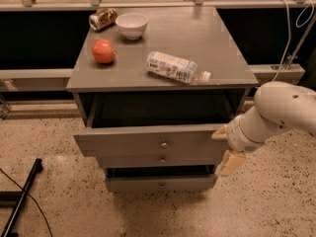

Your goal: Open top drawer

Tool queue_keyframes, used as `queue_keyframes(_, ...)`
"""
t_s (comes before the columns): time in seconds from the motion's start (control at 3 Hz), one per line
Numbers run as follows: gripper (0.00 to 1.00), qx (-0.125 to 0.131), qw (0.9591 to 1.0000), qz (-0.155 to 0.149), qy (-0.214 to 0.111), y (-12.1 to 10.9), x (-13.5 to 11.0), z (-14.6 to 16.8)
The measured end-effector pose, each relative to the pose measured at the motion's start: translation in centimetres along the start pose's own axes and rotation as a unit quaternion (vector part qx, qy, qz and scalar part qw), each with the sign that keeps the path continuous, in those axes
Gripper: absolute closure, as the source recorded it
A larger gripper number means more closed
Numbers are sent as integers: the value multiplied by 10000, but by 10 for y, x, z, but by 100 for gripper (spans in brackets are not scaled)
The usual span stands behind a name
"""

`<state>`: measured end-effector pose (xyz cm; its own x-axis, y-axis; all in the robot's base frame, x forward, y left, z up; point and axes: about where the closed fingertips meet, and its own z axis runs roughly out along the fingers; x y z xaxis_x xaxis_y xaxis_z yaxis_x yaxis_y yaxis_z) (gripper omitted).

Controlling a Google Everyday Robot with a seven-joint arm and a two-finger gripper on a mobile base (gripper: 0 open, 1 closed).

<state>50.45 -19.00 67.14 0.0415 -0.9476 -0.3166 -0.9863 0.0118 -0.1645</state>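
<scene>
The top drawer (123, 143) is a wide grey drawer with a small brass knob (163, 144). It stands pulled out from under the cabinet top, with its dark inside showing. My gripper (225, 148) is at the right end of the drawer front. It is open: one cream finger (219, 132) sits by the panel's upper right corner and the other finger (230, 163) hangs below it. The white arm (276, 112) comes in from the right.
The cabinet top (217, 43) holds a red apple (103, 51), a white bowl (131, 24), a can on its side (102, 19) and a lying plastic bottle (173, 67). The middle drawer (133, 161) and bottom drawer (160, 183) sit below. A black bar (19, 201) lies on the speckled floor at left.
</scene>
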Motion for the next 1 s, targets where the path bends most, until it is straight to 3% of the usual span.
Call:
queue_keyframes(0.33, 36, -87, 10000, 24, -5, 25, -4, -10)
queue_keyframes(0.67, 22, 85, 9998, -128, 109, 25, -11, -21)
queue_keyframes(1.0, 1, 325, 9981, -271, 440, -8, -13, -21)
